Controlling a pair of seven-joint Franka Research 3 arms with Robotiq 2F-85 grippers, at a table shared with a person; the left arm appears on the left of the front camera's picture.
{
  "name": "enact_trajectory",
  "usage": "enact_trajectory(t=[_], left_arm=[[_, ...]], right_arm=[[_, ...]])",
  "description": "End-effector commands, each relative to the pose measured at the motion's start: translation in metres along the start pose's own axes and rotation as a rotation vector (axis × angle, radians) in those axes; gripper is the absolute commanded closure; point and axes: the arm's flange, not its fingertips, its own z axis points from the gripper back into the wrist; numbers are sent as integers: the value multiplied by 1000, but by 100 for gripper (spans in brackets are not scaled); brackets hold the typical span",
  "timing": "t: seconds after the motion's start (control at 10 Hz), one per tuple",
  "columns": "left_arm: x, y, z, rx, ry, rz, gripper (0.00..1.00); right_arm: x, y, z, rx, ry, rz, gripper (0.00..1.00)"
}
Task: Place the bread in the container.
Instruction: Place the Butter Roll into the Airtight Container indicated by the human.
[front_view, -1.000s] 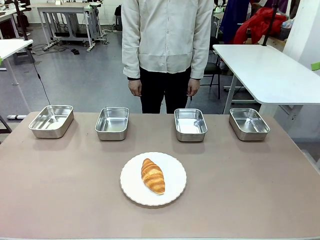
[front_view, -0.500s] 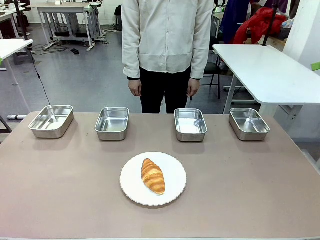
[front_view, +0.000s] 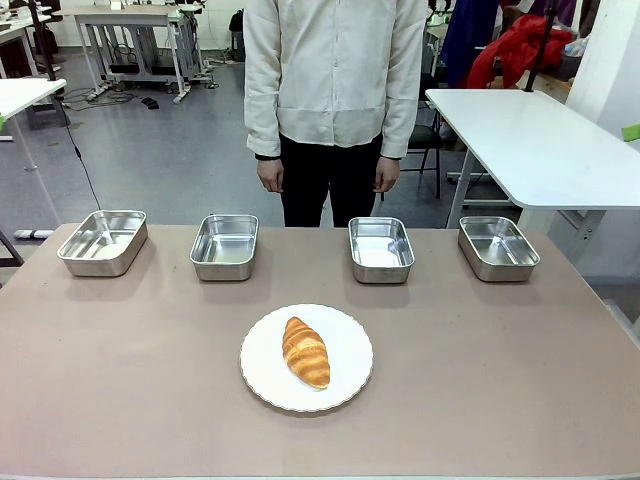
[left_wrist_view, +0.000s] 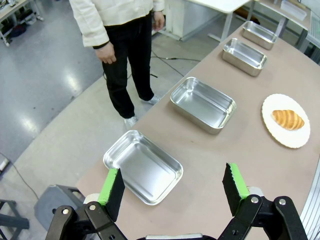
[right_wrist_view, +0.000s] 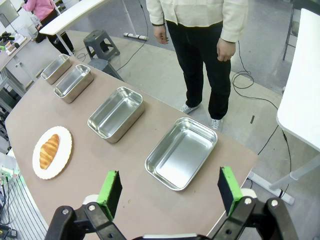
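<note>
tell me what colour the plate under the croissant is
White plate, scalloped rim; shows best in the front view.

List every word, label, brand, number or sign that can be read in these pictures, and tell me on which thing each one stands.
No text can be read in these pictures.
The steel trays, the croissant, the white plate and the table bear no print, label or number.
In the room behind the person, nothing is sharp or large enough to read as a sign or a brand.
</note>
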Motion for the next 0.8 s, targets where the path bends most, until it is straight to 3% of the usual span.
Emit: enact_trajectory(t=[0.0,0.7], left_arm=[[-1,-1,1,-5,-2,-8,0],[-1,-1,1,-5,-2,-8,0]], right_arm=[[1,1,0,1,-3,2,0],[1,1,0,1,-3,2,0]])
